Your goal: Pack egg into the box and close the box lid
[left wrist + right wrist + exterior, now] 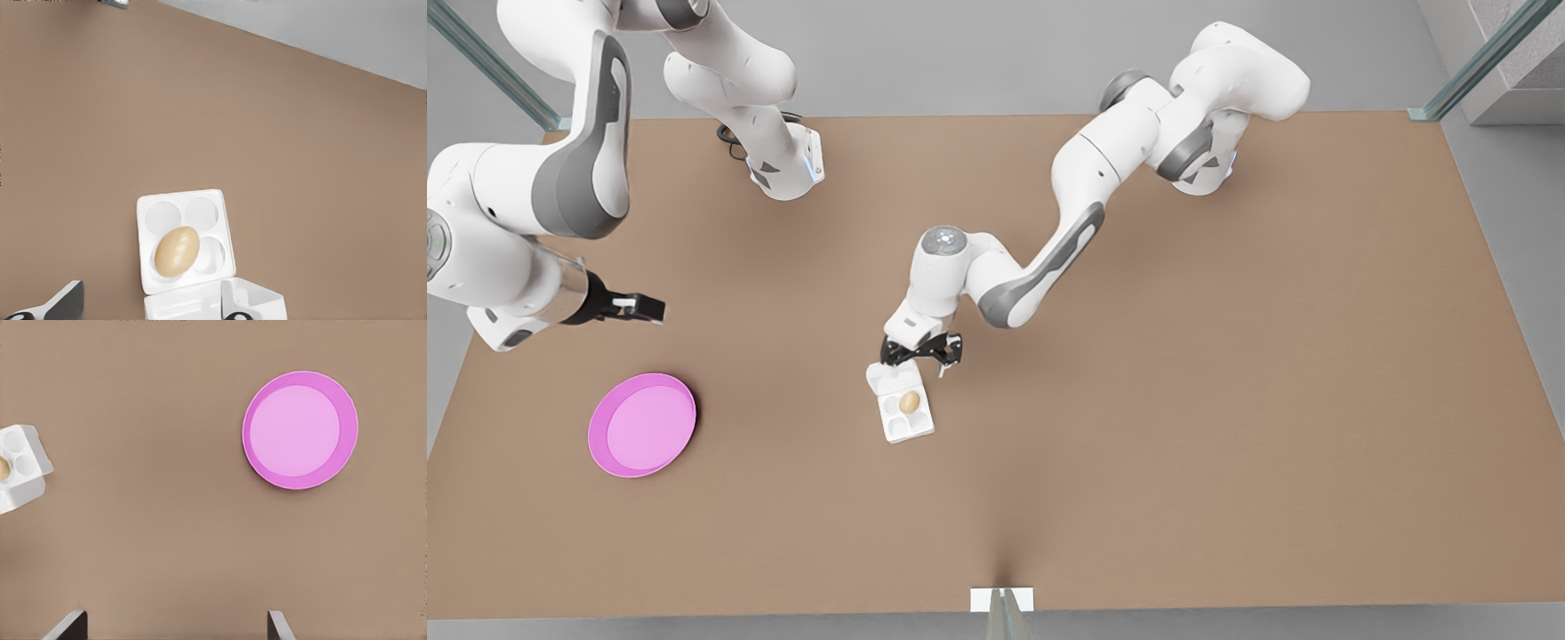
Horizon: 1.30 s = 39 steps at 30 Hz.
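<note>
Already packed: egg (pixel 909 402) sits in one cup of the box (pixel 905 418), near table centre.
Lid: box lid (pixel 889 378) stands open at the box's 12 o'clock edge.
Left gripper (pixel 921 352): fingers spread wide, empty, astride the lid; push it over evenly, toward 6 o'clock.
Right gripper (pixel 640 308): waits open and empty, at 12 o'clock of the pink plate (pixel 641 424).

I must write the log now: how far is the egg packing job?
Done: the egg lies in one cup of the box. In hand: the left pincer is at the box lid, which is not closed. Left: closing the lid. The right pincer, open, waits above the pink plate.
</note>
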Tool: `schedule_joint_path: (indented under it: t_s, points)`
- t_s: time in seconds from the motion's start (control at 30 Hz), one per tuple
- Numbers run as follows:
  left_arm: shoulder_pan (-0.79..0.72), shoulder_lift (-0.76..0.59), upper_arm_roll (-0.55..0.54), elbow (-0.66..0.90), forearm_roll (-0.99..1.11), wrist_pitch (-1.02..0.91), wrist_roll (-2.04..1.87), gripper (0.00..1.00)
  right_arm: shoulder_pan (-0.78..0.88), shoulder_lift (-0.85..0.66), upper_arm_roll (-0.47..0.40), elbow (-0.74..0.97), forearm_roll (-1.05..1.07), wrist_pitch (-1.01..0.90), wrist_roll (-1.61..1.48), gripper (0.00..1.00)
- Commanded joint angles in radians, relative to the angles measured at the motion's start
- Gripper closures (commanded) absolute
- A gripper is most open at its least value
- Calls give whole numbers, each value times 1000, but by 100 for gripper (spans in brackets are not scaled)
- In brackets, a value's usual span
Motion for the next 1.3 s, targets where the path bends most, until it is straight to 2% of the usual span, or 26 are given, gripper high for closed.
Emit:
schedule_joint_path:
  t_s: [0.0,0.03,0.13,0.23,0.3,0.4,0.77,1.03,1.07,1.1,1.17,1.2,1.23,1.27]
  points:
    - [-15,-8,-27,-5,-7,-55,-239,0,9,10,0,-4,6,7,-118,0]
    - [-48,-22,-74,1,-18,-178,-237,0,3,17,0,2,10,24,-117,0]
    - [-103,-34,-67,-13,-4,-244,-193,0,-13,9,-3,4,15,101,-118,0]
    - [-127,18,-60,-28,43,-195,-199,0,-13,3,-3,7,6,141,-127,0]
    - [-156,47,4,-24,45,-128,-213,0,0,0,0,27,6,158,-129,0]
    - [-143,50,38,-11,37,-55,-222,0,-2,6,0,25,1,236,-129,0]
    - [-79,50,53,-8,35,-25,-168,0,6,12,9,13,1,230,-120,0]
    - [24,59,47,-8,31,21,-78,0,6,18,12,10,1,234,-117,0]
    - [64,19,24,-8,-84,-54,51,0,6,23,12,10,1,236,-117,0]
    - [105,-63,22,-8,-170,-210,192,0,6,26,12,10,1,236,-117,0]
    - [287,-335,12,-41,-185,-615,551,0,6,30,12,10,1,238,-117,0]
    - [344,-438,19,-137,-170,-706,735,0,6,36,12,12,1,239,-117,0]
    - [398,-498,21,-196,-63,-807,829,0,4,38,12,16,1,241,-117,0]
    - [536,-560,-30,-232,-156,-825,961,0,1,40,12,24,1,241,-117,0]
